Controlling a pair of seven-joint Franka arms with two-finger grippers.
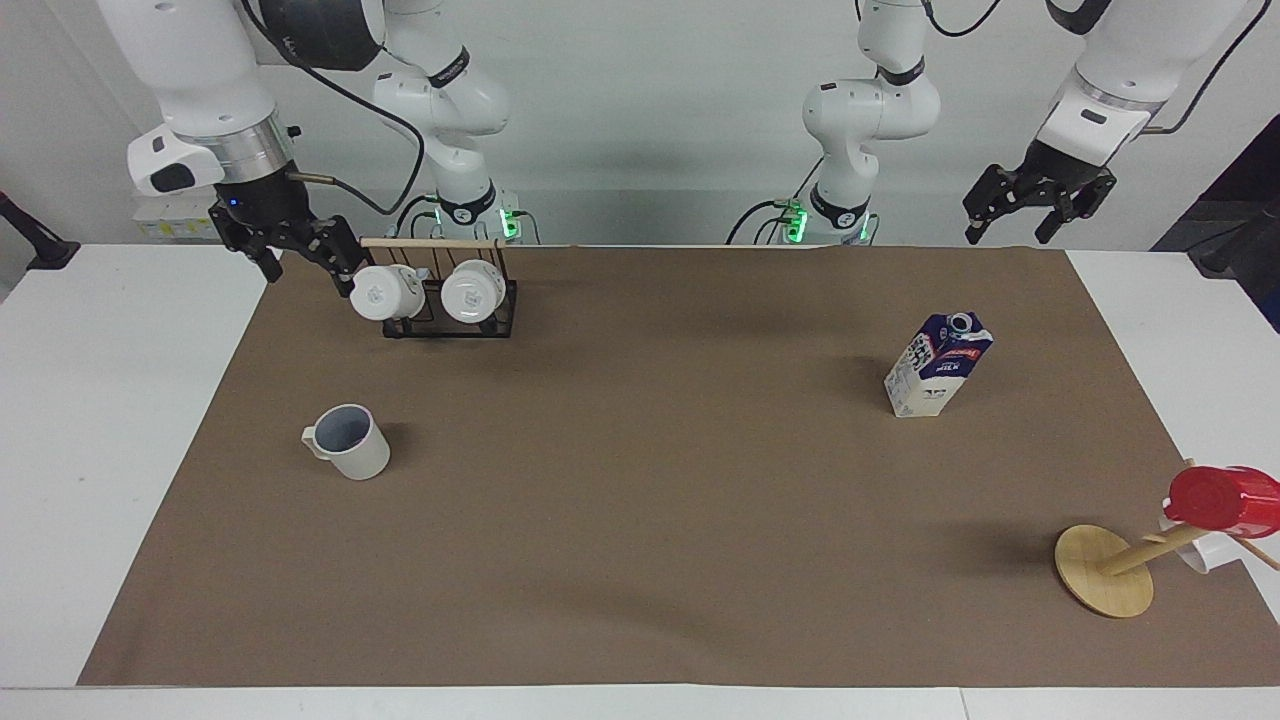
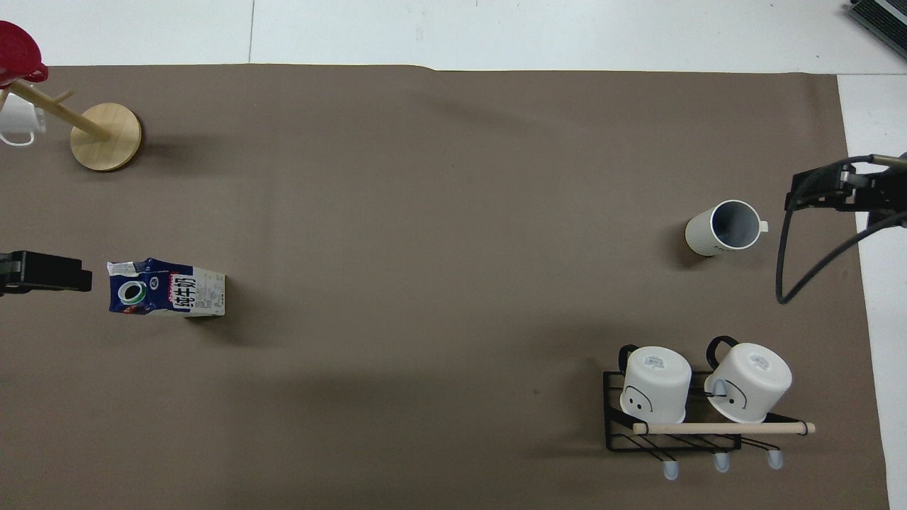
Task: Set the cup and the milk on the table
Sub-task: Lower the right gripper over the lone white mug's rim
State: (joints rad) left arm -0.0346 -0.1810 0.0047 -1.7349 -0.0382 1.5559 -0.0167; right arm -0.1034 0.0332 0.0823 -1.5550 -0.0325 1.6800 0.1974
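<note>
The cup [image 1: 350, 442], a cream-white mug with a bluish-grey inside, stands upright on the brown mat [image 1: 640, 520] toward the right arm's end; it also shows in the overhead view [image 2: 724, 228]. The milk [image 1: 938, 365], a dark blue and white carton, stands upright on the mat toward the left arm's end, and shows in the overhead view [image 2: 166, 287]. My right gripper [image 1: 305, 265] hangs open and empty in the air near the cup, away from the mug rack. My left gripper [image 1: 1008, 225] hangs open and empty over the mat's edge, apart from the milk.
A black wire rack [image 1: 450, 300] with a wooden bar holds two white mugs, nearer to the robots than the cup. A wooden mug tree [image 1: 1105, 570] with a red cup [image 1: 1215, 498] stands at the left arm's end, farther from the robots than the milk.
</note>
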